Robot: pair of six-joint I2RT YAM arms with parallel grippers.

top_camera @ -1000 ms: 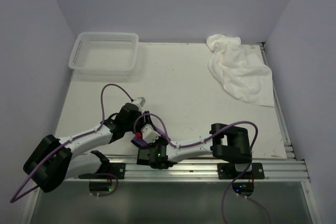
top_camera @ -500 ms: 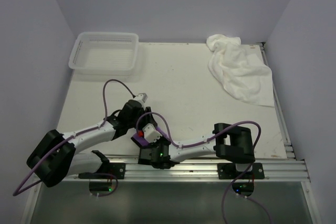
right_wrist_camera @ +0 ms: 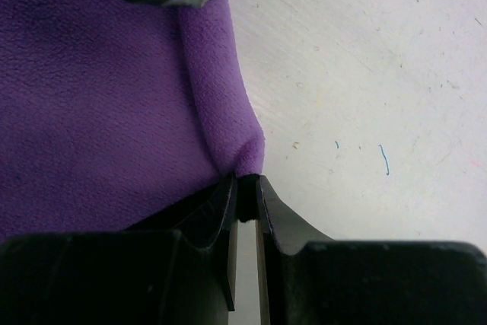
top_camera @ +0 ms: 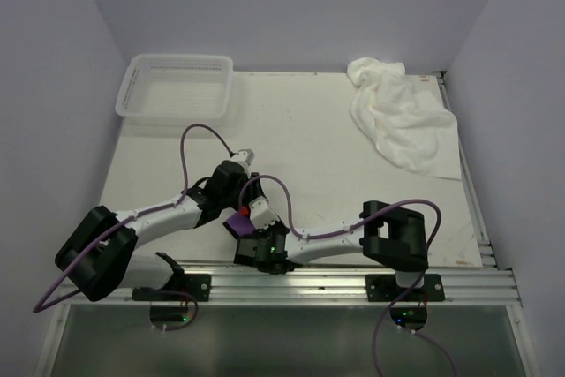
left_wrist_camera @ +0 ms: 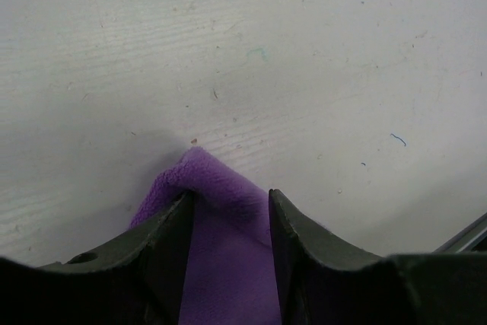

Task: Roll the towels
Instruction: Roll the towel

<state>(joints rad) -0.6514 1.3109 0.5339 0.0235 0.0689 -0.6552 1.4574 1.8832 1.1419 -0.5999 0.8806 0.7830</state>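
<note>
1. The purple towel (top_camera: pixel 237 224) lies bunched at about 7 o'clock on the tabletop (top_camera: pixel 309 156), close to the near edge and its metal rail (top_camera: pixel 353 278). Both arms crowd in on it there.
2. The white towel (top_camera: pixel 402 116) is heaped at 1 to 2 o'clock, reaching the right edge. The mesh basket (top_camera: pixel 177 90) sits at 11 o'clock in the far left corner.
3. The widest stretch of bare tabletop runs from the centre toward 12 o'clock, between the basket and the white towel. Walls stand close on the left, right and far sides.
4. Compared with a second ago, the left arm's wrist has swung toward 1 o'clock. More of the purple towel now shows between the wrists. The white towel and the basket have not shifted.
5. The left wrist view shows the left gripper (left_wrist_camera: pixel 228 197) with its jaws about half apart. A raised fold of the purple towel fills the gap and touches both fingers (left_wrist_camera: pixel 171 249), but it is still closing on the cloth.
6. The right wrist view shows the right gripper (right_wrist_camera: pixel 245 184) almost closed, pinching a thin edge of the purple towel. The rest of the cloth spreads toward 10 o'clock.
7. From above, the right gripper's pinch is hidden under the wrists. Only the right wrist view shows it, while only the top view shows the white towel and the basket.
</note>
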